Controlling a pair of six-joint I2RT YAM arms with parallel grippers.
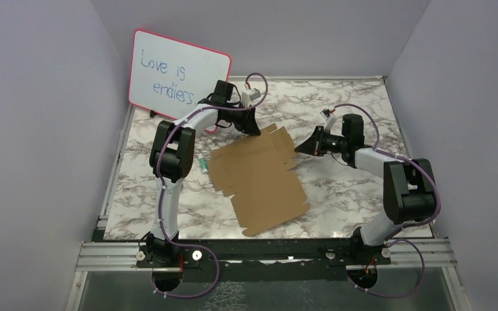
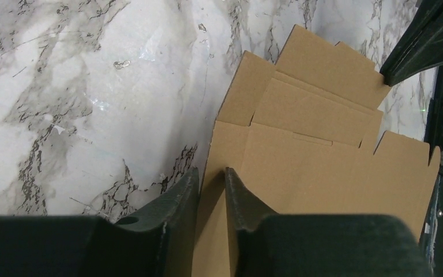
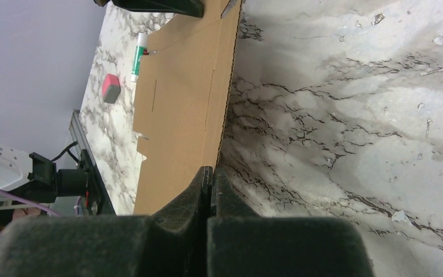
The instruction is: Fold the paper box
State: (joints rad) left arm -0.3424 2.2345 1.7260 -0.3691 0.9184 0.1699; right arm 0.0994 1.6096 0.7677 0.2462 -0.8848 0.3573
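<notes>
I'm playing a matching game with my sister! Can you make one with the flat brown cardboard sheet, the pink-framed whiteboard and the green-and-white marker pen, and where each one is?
Things:
1. flat brown cardboard sheet
2. pink-framed whiteboard
3. green-and-white marker pen

Places:
A. propped up at the far left corner of the marble table
B. lying just beside the cardboard's left edge
C. spread out in the middle of the table

Pairs: 1-C, 2-A, 3-B

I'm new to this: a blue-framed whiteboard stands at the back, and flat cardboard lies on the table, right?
Not quite: the whiteboard has a pink frame, not blue, as the top view shows. It does stand at the back, with the cardboard flat on the table.
</notes>
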